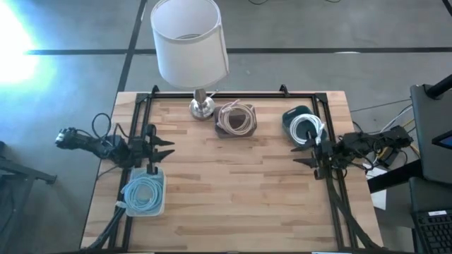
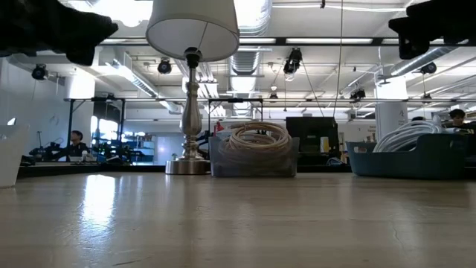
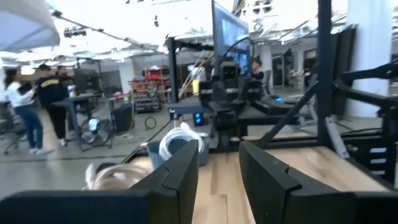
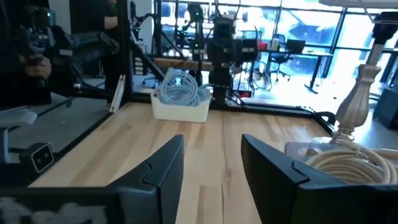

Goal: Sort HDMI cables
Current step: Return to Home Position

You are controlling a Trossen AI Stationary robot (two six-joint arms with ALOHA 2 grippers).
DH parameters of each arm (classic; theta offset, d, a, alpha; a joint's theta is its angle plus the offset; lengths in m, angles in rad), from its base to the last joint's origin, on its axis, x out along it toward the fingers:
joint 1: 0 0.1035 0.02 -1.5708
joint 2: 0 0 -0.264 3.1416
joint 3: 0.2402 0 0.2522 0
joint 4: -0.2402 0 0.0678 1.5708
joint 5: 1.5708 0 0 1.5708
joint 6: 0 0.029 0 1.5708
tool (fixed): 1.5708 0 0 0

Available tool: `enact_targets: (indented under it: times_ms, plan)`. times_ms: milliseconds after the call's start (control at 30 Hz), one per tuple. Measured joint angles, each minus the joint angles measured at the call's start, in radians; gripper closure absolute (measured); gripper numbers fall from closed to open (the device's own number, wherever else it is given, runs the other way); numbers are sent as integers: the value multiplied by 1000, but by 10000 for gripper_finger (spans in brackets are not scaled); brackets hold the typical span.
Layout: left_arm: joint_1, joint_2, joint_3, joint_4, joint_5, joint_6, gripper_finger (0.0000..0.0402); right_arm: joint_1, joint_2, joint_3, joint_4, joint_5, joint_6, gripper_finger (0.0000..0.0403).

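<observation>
You have all the cables binned around the white-shaded lamp with the turned metal stem (image 1: 201, 106), which stands at the far edge of the pale wooden butcher-block table (image 1: 233, 197). Just right of the lamp's base, the beige HDMI cables (image 1: 236, 118) lie as flat round coils in a small dark-sided bin (image 2: 253, 165), and in the low view they are heaped above its rim. Farther right of the lamp, the white HDMI cables (image 1: 308, 129) are coiled in the dark blue bin (image 1: 291, 116), with their loops standing up over its wall. Left of the lamp and well forward of it, the light blue HDMI cables (image 1: 143, 192) fill the white rectangular bin (image 1: 157, 209). That coil looks somewhat oval, its long axis seemingly running front to back along the bin, though I can't make out where any plugs point. Your left gripper (image 1: 169, 149) hangs between the lamp and the white bin, just behind the bin, aimed across the table toward the right. Its dark fingers (image 3: 177, 180) are spread with a clear gap, holding nothing and touching nothing. Your right gripper (image 1: 298, 156) sits right of the lamp, just in front of the blue bin, facing back toward the left. Its fingers (image 4: 273, 174) are likewise parted and empty, above bare wood.
</observation>
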Motion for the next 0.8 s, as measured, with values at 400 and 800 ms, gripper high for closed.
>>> enact_targets:
  times_ms: [400, 800]
  plan:
    - [168, 0, -83, 16, 90, -90, 280, 0, -153, -86, -3, -3, 6, 241]
    - [283, -1, -90, -5, 163, -125, 280, 0, -161, -114, -2, 5, 4, 229]
